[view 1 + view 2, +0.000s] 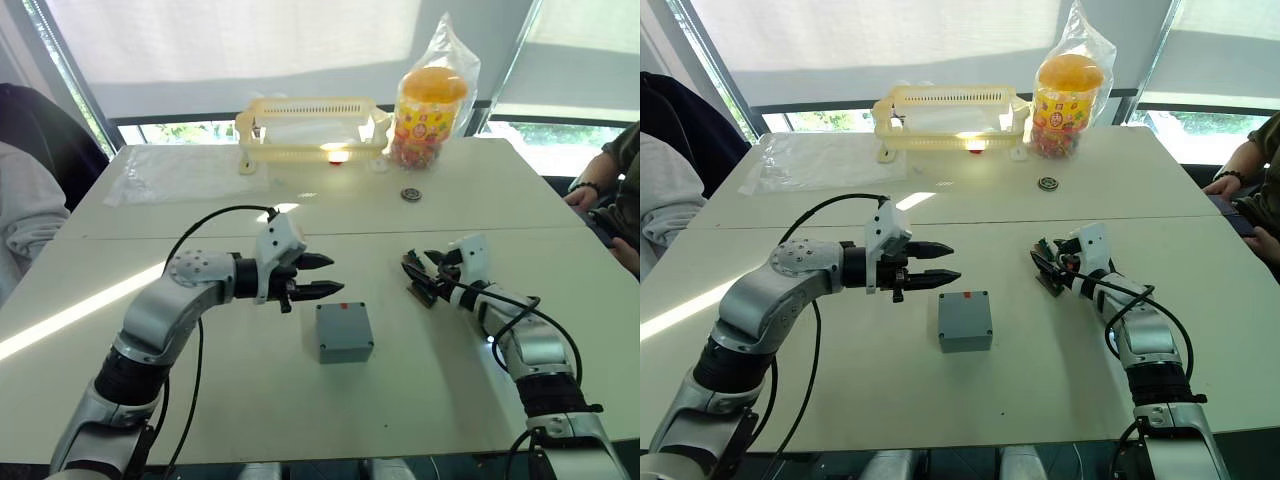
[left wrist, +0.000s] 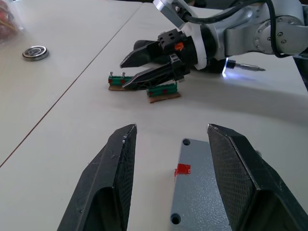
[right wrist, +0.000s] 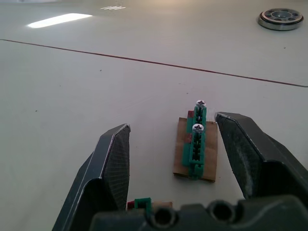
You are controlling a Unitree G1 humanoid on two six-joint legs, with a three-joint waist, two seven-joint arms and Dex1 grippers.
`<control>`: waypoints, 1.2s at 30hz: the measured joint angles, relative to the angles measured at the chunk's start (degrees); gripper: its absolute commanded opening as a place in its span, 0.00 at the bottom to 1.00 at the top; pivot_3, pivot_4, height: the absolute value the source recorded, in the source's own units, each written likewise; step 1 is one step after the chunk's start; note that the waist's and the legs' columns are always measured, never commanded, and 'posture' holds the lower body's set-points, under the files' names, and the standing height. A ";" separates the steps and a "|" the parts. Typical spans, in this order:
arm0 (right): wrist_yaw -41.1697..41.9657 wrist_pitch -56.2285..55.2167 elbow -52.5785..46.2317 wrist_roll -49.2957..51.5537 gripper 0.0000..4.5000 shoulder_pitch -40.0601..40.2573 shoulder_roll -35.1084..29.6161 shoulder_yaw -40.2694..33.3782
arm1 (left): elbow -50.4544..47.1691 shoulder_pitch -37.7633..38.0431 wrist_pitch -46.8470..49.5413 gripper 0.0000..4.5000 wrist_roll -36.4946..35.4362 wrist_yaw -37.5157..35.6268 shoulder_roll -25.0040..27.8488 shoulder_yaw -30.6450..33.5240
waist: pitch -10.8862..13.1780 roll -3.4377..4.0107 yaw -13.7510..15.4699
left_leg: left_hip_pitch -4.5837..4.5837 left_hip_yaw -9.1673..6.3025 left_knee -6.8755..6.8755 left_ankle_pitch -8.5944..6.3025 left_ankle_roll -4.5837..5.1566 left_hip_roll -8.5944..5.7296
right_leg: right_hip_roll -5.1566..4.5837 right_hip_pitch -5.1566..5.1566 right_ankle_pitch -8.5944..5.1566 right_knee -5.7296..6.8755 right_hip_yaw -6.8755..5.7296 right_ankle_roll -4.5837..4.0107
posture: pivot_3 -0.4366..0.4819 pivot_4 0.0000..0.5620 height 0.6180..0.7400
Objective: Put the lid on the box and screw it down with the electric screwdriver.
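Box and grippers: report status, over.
Left gripper open, empty, just behind the box. Lid on the box. Right gripper open over green screw holder. Nothing in the way.

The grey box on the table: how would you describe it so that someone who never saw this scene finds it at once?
Look at the white table, at its near part between the two robot arms. The box lies just in front of the open left gripper. It is the only square grey thing there, with a small red mark on its top and screw holes in its corners.
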 measured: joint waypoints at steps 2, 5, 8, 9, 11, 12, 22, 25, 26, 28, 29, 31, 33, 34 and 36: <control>-0.02 -0.19 1.07 -0.17 0.62 -0.74 0.10 -0.01 | 0.00 0.37 -1.03 0.52 1.10 -0.07 0.81 -1.17 | 0.00 0.00 0.02 | 0.00 0.00 0.00 0.00 0.00 0.00 | 0.00 0.00 0.00 0.00 0.00 0.00 | 0.48 0.27 1.00; -0.18 -1.26 2.69 -0.89 0.36 -1.47 0.16 -0.01 | -0.01 1.48 -2.53 0.52 2.46 -0.32 1.76 -2.47 | 0.00 0.00 0.01 | 0.00 0.00 0.00 0.00 0.00 0.00 | 0.00 0.00 0.00 0.00 0.00 0.00 | 0.48 0.27 1.00; -0.66 -1.54 3.31 -1.13 0.01 -1.51 0.36 -0.06 | -0.01 2.22 -3.14 0.52 2.91 -0.47 2.15 -2.91 | 0.00 0.00 0.02 | 0.00 0.00 0.00 0.00 0.00 0.00 | 0.00 0.00 0.00 0.00 0.00 0.00 | 0.48 0.27 1.00; -0.80 -1.64 3.49 -1.31 0.01 -1.67 0.36 -0.16 | -0.02 2.20 -3.32 0.52 2.96 -0.46 2.16 -2.91 | 0.00 0.00 0.02 | 0.00 0.00 0.00 0.00 0.00 0.00 | 0.00 0.01 0.00 0.00 0.00 0.00 | 0.48 0.27 1.00; -0.89 -1.64 3.73 -1.48 0.01 -1.81 0.37 -0.16 | -0.03 2.21 -3.47 0.52 2.99 -0.43 2.15 -2.91 | 0.00 0.00 0.01 | 0.00 -0.01 0.00 0.00 0.00 0.00 | 0.00 0.01 0.00 0.00 0.00 0.00 | 0.48 0.27 1.00; -0.89 -1.64 3.77 -1.54 0.01 -1.81 0.37 -0.16 | -0.03 2.21 -3.50 0.52 3.01 -0.39 2.15 -2.91 | 0.00 0.00 0.01 | 0.00 -0.01 0.00 0.00 0.00 0.00 | 0.00 0.00 0.00 0.00 0.00 0.00 | 0.48 0.27 1.00; -1.24 -1.17 3.62 -1.86 0.01 -1.81 0.35 -1.61 | 0.02 2.20 -4.37 0.52 3.17 -0.17 2.10 -2.91 | 0.00 0.00 0.02 | 0.00 -0.01 0.00 0.00 0.00 0.00 | 0.00 0.00 0.00 0.00 0.00 0.00 | 0.48 0.27 1.00; -1.33 0.26 1.36 -0.85 0.01 -1.80 0.35 -2.63 | 0.20 2.18 -4.67 0.52 3.17 -0.23 2.07 -2.91 | 0.00 0.01 0.02 | 0.00 -0.01 0.00 0.00 0.00 0.00 | 0.00 -0.01 0.00 0.01 0.00 0.00 | 0.48 0.27 1.00; -1.35 0.78 0.22 -0.59 0.01 -1.80 0.35 -3.01 | 0.34 2.18 -4.73 0.52 3.17 -0.25 2.07 -2.91 | 0.00 0.01 0.03 | 0.00 -0.01 0.00 0.00 0.00 0.00 | 0.00 -0.01 0.00 0.01 0.00 0.00 | 0.48 0.27 1.00; -1.34 1.86 -1.75 -0.04 0.01 -1.80 0.34 -3.67 | 0.56 2.18 -4.79 0.52 3.17 -0.29 2.06 -2.91 | 0.00 0.01 0.02 | 0.00 -0.01 -0.01 0.00 0.00 0.00 | 0.00 -0.01 0.00 0.01 0.00 0.00 | 0.48 0.27 1.00; -1.33 2.46 -2.70 0.16 0.01 -1.80 0.32 -3.74 | 0.72 2.18 -4.82 0.52 3.17 -0.32 2.05 -2.91 | 0.00 0.01 0.01 | 0.00 -0.01 0.00 0.00 0.00 0.00 | 0.00 -0.01 0.00 0.02 0.00 0.00 | 0.48 0.27 1.00; -1.26 3.49 -4.60 0.31 0.01 -1.78 0.32 -3.74 | 0.78 2.17 -4.83 0.52 3.15 -0.40 2.05 -2.91 | 0.00 0.01 0.03 | 0.00 -0.01 0.00 0.00 0.00 0.00 | 0.00 -0.01 0.00 0.02 0.00 0.00 | 0.48 0.27 1.00; -0.85 5.34 -8.09 1.30 0.01 -1.17 -0.04 -3.86 | 0.78 2.15 -4.81 0.52 3.01 -0.70 2.19 -2.88 | 0.00 0.01 0.05 | -0.01 -0.01 -0.01 0.00 0.00 0.00 | 0.00 -0.02 0.00 0.02 0.00 0.00 | 0.48 0.27 1.00; -0.20 6.72 -10.83 2.24 0.01 -0.66 -0.30 -3.98 | 0.77 2.14 -4.73 0.52 2.90 -0.96 2.49 -2.80 | 0.00 0.01 0.06 | -0.01 -0.02 -0.01 0.00 0.00 0.00 | 0.00 -0.02 0.00 0.02 0.00 0.00 | 0.48 0.27 1.00; 2.13 10.01 -18.43 5.38 0.01 1.27 -1.27 -3.93 | 0.74 2.16 -4.23 0.52 2.37 -1.90 3.99 -2.46 | 0.00 0.01 0.09 | -0.02 -0.05 -0.02 0.00 0.00 0.01 | 0.00 -0.03 0.00 0.03 -0.02 0.00 | 0.48 0.27 1.00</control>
